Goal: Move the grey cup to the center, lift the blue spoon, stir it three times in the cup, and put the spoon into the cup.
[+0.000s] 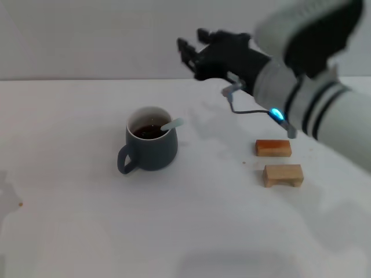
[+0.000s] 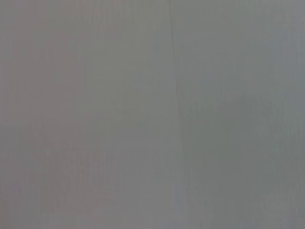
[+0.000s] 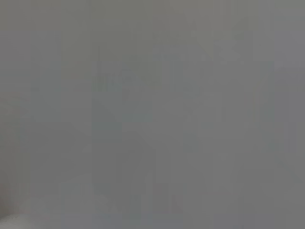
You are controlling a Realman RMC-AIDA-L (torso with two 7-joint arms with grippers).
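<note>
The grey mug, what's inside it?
The squat slate-grey ceramic mug holds dark brown liquid. The pale-blue-handled spoon leans on its rim; the spoon's bowl is hidden under the liquid.

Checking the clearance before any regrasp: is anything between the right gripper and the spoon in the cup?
Nothing visible. The right gripper hangs above and behind the grey cup; the blue spoon leans on its rim. The two wooden blocks lie off to the right.

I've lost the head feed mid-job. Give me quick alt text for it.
The blue spoon rests in the grey cup of dark liquid near the white table's centre, handle leaning on the rim. The right hand hangs in the air behind and to the cup's right, fingers spread, holding nothing. Two wooden blocks lie beneath that arm.
</note>
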